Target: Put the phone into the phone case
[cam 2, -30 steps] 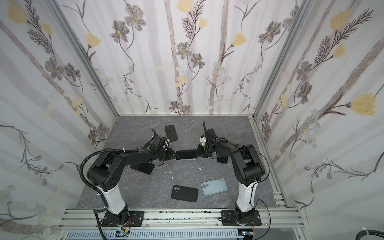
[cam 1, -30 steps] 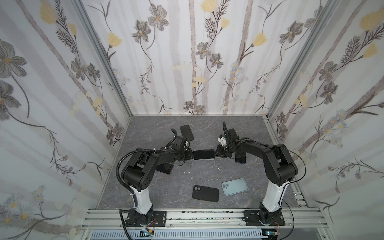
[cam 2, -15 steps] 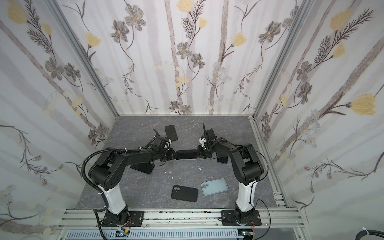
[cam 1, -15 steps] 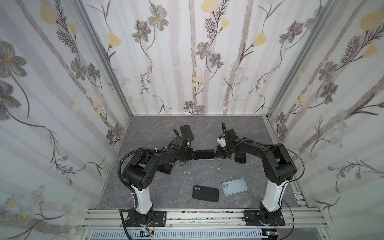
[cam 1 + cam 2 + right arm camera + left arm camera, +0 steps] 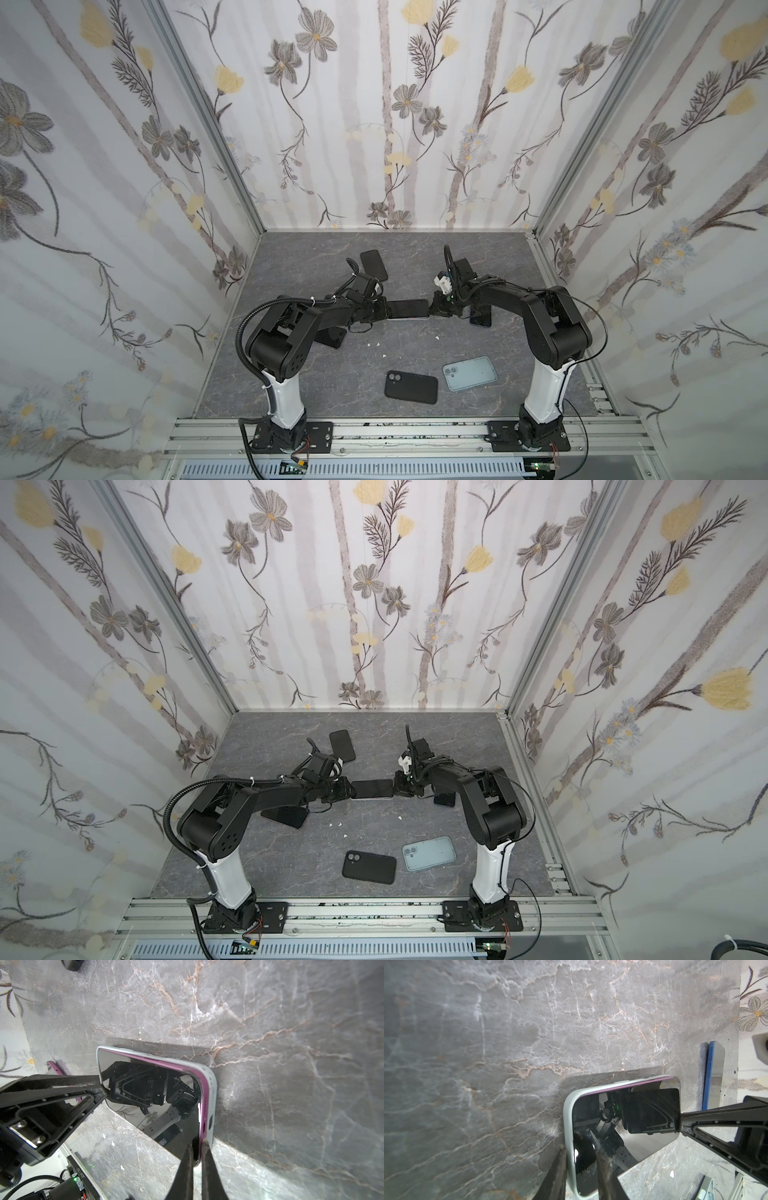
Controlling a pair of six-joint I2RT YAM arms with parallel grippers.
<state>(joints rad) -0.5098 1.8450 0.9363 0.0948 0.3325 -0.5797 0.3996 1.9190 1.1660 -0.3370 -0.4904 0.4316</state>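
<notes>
A phone (image 5: 407, 309) with a dark screen and purple rim sits partly inside a pale grey phone case (image 5: 212, 1093), held just above the mid-table between both grippers. My left gripper (image 5: 581, 1155) is shut on the case's end, one finger outside the case rim (image 5: 568, 1126) and one on the screen (image 5: 623, 1122). At the opposite end, my right gripper (image 5: 196, 1147) is shut on the phone's purple edge at a corner. Along one long side the purple rim (image 5: 145, 1058) stands above the case wall. Both top views show the same hold (image 5: 372, 788).
A black phone (image 5: 374, 265) lies at the back. A black case (image 5: 410, 387) and a pale blue one (image 5: 469, 372) lie near the front. A dark phone (image 5: 330, 336) lies under my left arm, a blue phone (image 5: 714, 1076) beside my right arm. White crumbs (image 5: 374, 345) dot the marble table.
My right gripper's jaws have closed onto the phone's end. The phone, the case and my left gripper have hardly moved.
</notes>
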